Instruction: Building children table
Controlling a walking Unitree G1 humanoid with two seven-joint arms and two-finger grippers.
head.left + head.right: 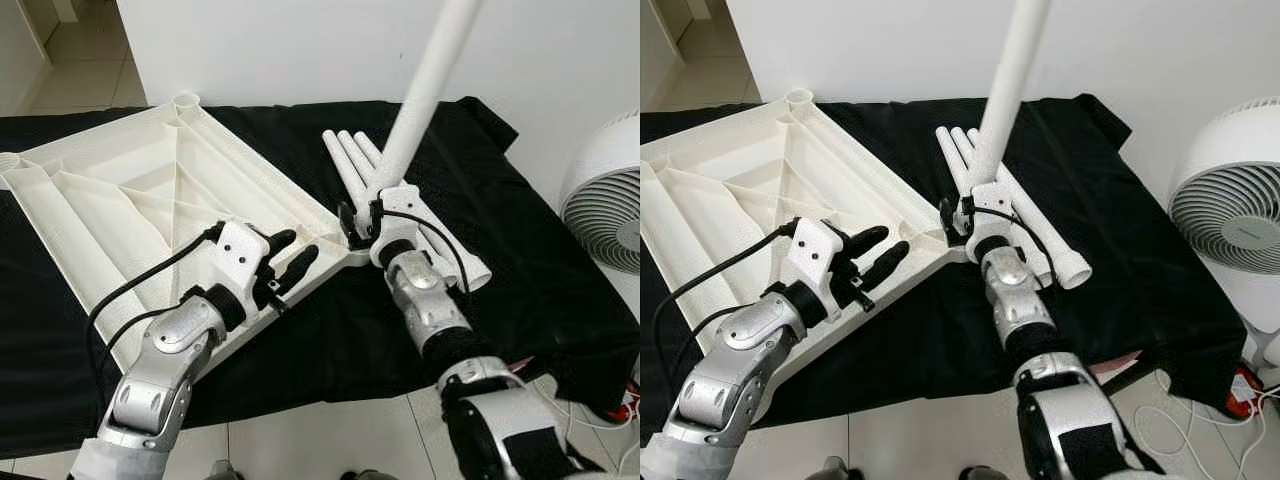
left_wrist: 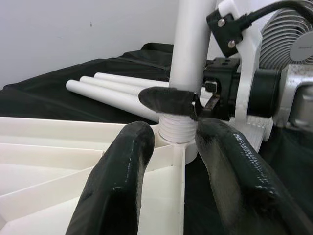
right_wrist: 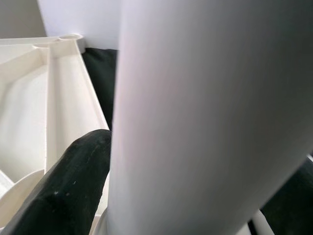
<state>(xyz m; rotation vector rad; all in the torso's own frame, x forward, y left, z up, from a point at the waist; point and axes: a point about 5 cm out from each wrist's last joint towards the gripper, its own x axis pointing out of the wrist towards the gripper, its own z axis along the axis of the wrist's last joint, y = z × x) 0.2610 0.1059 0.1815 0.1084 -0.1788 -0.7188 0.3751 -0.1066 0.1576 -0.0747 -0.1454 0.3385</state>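
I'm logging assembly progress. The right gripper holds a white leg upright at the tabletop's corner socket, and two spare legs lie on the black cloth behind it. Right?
Nearly. The right gripper does hold the white leg at the tabletop corner, but three spare legs, not two, lie on the black cloth; the left eye view shows them side by side.

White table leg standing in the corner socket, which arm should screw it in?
Right. The right gripper is already clamped on the white plastic table leg at its threaded base; the left gripper hovers open above the upturned white tabletop.

White wall (image 1: pixel 250 50), pale tiled floor (image 1: pixel 330 440), black cloth (image 1: pixel 360 340), white fan (image 1: pixel 1230 225).
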